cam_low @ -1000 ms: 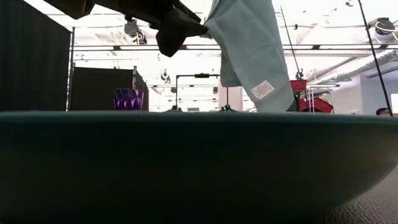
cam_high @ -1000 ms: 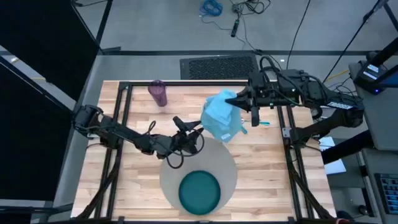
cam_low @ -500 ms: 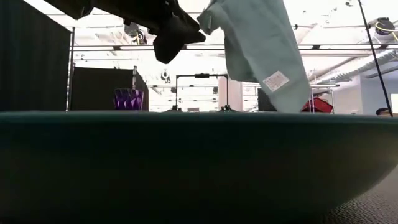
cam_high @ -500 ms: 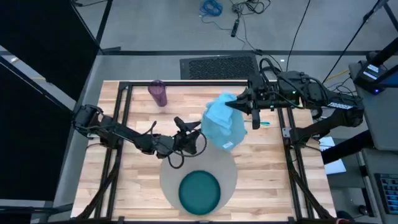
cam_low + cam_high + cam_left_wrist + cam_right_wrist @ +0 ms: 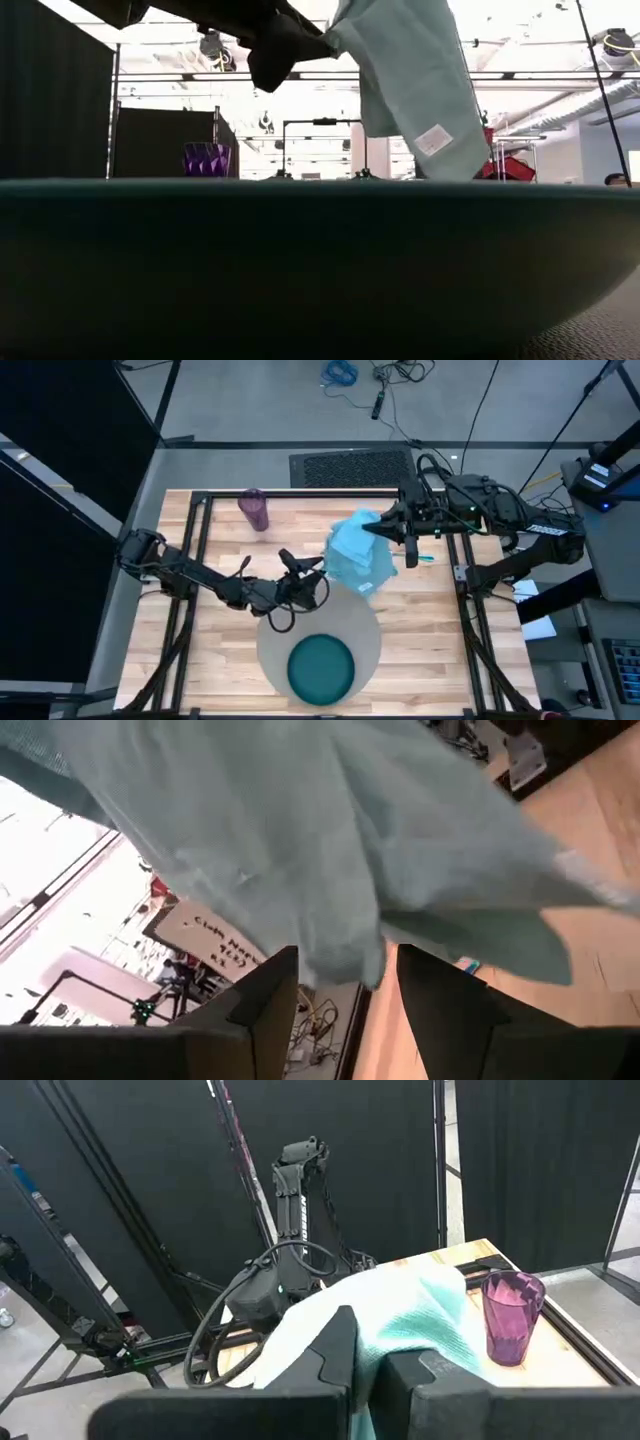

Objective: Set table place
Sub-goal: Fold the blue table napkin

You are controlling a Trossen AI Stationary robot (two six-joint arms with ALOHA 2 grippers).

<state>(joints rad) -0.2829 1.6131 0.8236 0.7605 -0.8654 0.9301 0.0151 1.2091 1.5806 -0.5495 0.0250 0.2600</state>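
Above the table's (image 5: 215, 540) far middle, my right gripper (image 5: 368, 1363) pinches the napkin (image 5: 358, 552) so it hangs free; my left gripper (image 5: 343, 992), fingers apart, reaches for its edge to spread it.

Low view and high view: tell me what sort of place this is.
Most likely a robotics lab or workshop. The wooden table sits in a black metal frame between dark curtain panels, loose cables lie on the grey floor, and the low view shows bright ceiling lights and metal racks behind.
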